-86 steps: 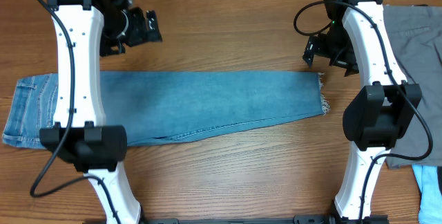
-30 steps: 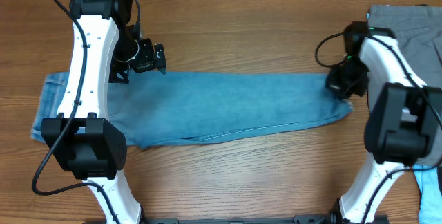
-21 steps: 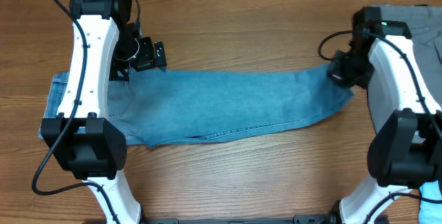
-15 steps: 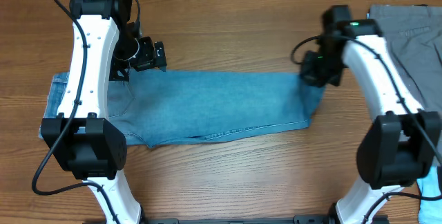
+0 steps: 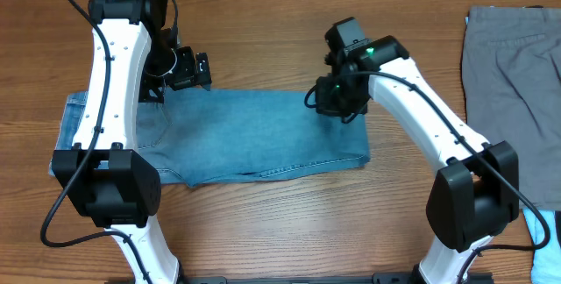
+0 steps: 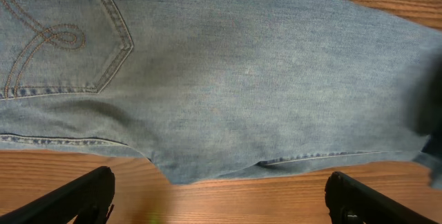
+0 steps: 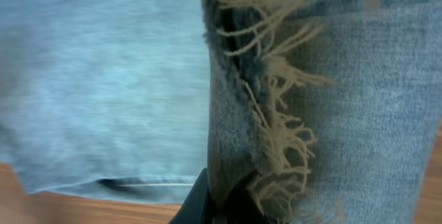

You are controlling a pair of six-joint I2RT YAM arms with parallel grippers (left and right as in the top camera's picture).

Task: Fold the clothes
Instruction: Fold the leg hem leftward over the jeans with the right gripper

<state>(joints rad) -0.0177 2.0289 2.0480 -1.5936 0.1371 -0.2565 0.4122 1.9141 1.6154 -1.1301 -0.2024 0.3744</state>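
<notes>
Jeans (image 5: 254, 135) on table (image 5: 263, 231); right hand (image 5: 337, 102) pinching frayed hem (image 7: 276, 120) over legs, left hand (image 5: 188, 72) spread wide, empty.

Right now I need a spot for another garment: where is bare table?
Bare: table in front of the jeans; table behind them, between left gripper and right gripper. Crowded: right edge, under a grey garment.

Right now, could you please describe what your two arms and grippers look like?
The left arm and right arm have white shells, chunky black joint housings, loose black cables and small green lights. The left gripper and right gripper are black.
</notes>
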